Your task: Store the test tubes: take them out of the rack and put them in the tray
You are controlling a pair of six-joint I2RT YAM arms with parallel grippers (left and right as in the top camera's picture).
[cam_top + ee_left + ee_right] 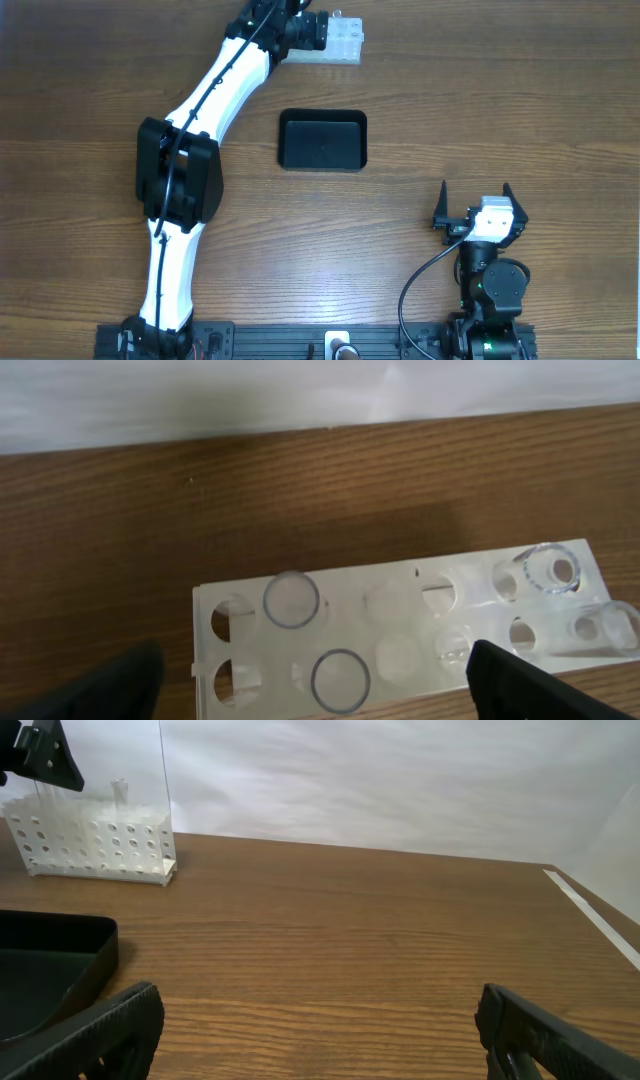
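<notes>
Clear test tubes [291, 600] standing in white rack [350, 622] — left gripper [315, 652], right gripper [477, 205] both released.

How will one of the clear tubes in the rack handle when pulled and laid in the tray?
The tube looks clear, smooth and round: probably slippery and brittle, so grip gently. Cylindrical, so it will likely roll on the flat tray floor until the wall stops it. The rack looks like light plastic and may lift with it.
</notes>
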